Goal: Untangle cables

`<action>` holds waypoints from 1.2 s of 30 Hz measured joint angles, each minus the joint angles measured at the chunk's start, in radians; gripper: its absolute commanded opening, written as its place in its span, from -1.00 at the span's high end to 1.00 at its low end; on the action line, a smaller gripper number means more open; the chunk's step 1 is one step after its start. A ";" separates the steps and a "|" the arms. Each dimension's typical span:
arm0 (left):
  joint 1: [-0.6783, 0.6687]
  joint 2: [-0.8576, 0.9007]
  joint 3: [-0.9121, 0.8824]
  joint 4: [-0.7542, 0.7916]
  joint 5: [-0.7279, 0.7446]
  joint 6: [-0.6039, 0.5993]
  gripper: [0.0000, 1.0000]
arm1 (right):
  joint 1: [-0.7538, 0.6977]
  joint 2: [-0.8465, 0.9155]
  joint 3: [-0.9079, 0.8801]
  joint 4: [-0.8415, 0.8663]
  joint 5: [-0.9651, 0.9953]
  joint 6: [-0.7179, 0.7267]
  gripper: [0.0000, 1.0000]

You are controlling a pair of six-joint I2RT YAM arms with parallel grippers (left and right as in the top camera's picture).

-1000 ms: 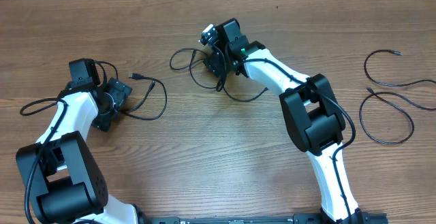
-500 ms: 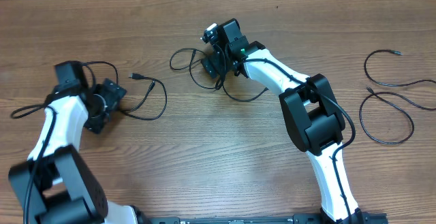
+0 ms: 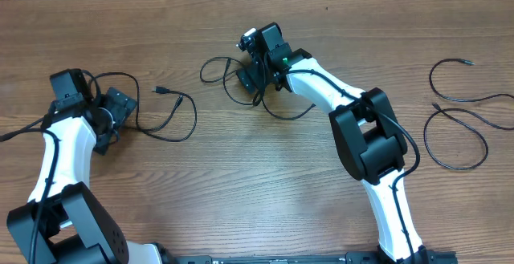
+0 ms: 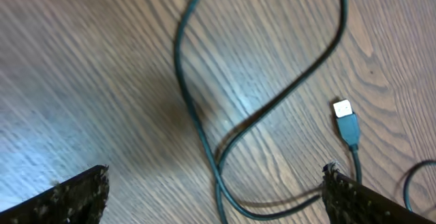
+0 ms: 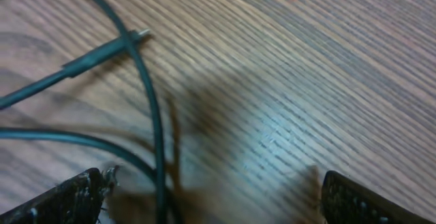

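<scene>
Overhead view of a wooden table [image 3: 257, 208] with four thin black cables [image 3: 425, 140]. Two lie as separate loops well off to the outer side of the right gripper [image 3: 255, 75], apparently already untangled. A third cable [image 3: 203, 71] loops beneath the right gripper, whose jaws stand wide and hold nothing. A fourth cable [image 3: 194, 111], with a USB plug, lies loose just ahead of the left gripper [image 3: 112, 111], also wide open and empty. The separating looks nearly finished. Compared with a second earlier, the left arm has swung away from its cable, and the right jaws have widened in place
</scene>
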 measured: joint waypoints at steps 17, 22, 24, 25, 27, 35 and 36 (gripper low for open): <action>0.054 0.000 0.000 -0.010 -0.016 0.000 -0.99 | 0.057 -0.143 0.000 -0.067 -0.491 0.000 -1.00; 0.054 0.000 0.000 -0.001 -0.027 0.000 -0.99 | 0.147 -0.143 0.000 -0.040 -0.510 0.000 -1.00; 0.054 0.000 0.000 0.004 -0.034 0.000 -0.98 | 0.198 -0.143 0.000 -0.024 -0.499 0.000 -1.00; 0.054 0.000 0.000 0.008 -0.034 0.000 -0.99 | 0.209 -0.143 0.000 -0.022 -0.494 0.000 -1.00; 0.054 0.000 0.000 0.019 -0.037 0.000 -0.99 | 0.250 -0.142 0.000 -0.010 -0.475 0.000 -1.00; 0.054 0.000 0.000 0.026 -0.041 0.000 -0.99 | 0.367 -0.137 0.000 0.063 -0.369 -0.002 -1.00; 0.054 0.000 0.000 0.027 -0.041 0.000 -0.99 | 0.377 -0.135 0.000 0.081 -0.358 -0.002 -1.00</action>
